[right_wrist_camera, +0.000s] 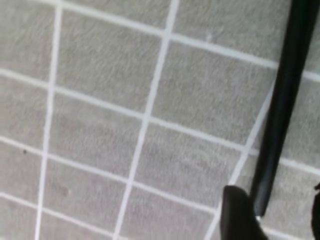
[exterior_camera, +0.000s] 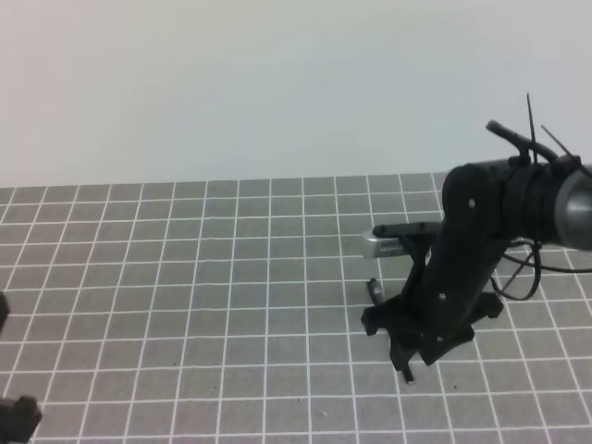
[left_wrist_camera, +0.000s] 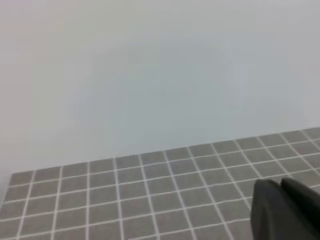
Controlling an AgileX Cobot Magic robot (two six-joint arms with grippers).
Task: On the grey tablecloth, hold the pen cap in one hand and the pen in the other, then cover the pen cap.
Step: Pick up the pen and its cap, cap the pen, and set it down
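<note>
**Right arm hunched over the pen, left arm parked off to the side**

So the right arm comes in from the right edge of the grey tablecloth, elbow bent high, forearm angling steeply down, with the right gripper low against the cloth. From its wrist cam you get a close look at the grid: the pen lies on the cloth as a long black stick running from the top right down toward the bottom edge, and one dark finger sits just left of its lower end, with a sliver of the other finger at the far right edge. The pen is between them, jaws spread on either side, not pinching it as far as I can see.

In the overhead view there's a small dark thing lying on the cloth just left of that gripper, which I take to be the upper end of the pen, poking out from under it.

The left gripper only shows as two dark fingertips pressed together at the lower right of its own cam, above the cloth, nothing between them.

No containers on the cloth.
</note>
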